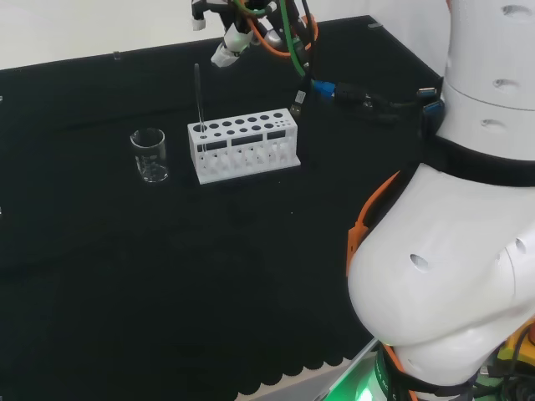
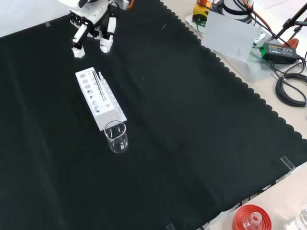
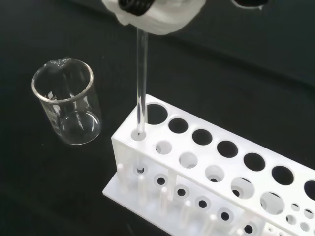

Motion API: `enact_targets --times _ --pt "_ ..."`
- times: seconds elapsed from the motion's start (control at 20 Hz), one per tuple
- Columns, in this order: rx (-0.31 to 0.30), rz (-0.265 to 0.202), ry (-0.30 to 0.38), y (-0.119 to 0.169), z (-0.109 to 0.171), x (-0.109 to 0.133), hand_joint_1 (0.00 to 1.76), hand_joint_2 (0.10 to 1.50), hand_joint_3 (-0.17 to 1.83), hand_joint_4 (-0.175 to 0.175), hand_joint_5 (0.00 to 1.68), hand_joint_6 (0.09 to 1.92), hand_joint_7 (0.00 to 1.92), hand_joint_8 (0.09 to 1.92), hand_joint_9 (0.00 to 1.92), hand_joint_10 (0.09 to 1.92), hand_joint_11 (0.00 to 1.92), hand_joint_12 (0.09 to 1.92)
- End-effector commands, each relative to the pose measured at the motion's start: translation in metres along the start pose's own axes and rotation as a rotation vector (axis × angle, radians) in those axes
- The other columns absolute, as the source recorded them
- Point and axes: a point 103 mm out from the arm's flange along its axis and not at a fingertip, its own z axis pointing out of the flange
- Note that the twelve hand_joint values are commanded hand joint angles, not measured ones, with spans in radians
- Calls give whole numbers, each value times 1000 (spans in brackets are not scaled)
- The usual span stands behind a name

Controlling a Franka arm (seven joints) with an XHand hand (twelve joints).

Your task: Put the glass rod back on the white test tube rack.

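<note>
The glass rod (image 1: 199, 96) stands upright in a small end hole of the white test tube rack (image 1: 247, 146), at the rack's left end in the head view. In the wrist view the rod (image 3: 141, 83) drops into a corner hole of the rack (image 3: 221, 162). The front view shows the rod (image 2: 101, 86) along the rack (image 2: 88, 92). The hand (image 1: 230, 48) hovers above and to the right of the rod's top, apart from it. Its fingers (image 2: 78, 44) hang down, relaxed and open, holding nothing. A blurred white part of the hand (image 3: 157, 12) shows in the wrist view.
An empty glass beaker (image 1: 150, 155) stands just left of the rack in the head view, nearer than the rack in the front view (image 2: 116, 136). A red ribbed stand (image 2: 249, 218) sits off the cloth's near corner. The arm's white links (image 1: 468, 251) fill the head view's right.
</note>
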Motion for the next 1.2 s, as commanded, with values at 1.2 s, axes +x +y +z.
enact_targets --times 1.2 --pt "-88 64 21 -35 -15 -26 996 891 -175 -175 416 936 1193 646 1911 87 1879 311"
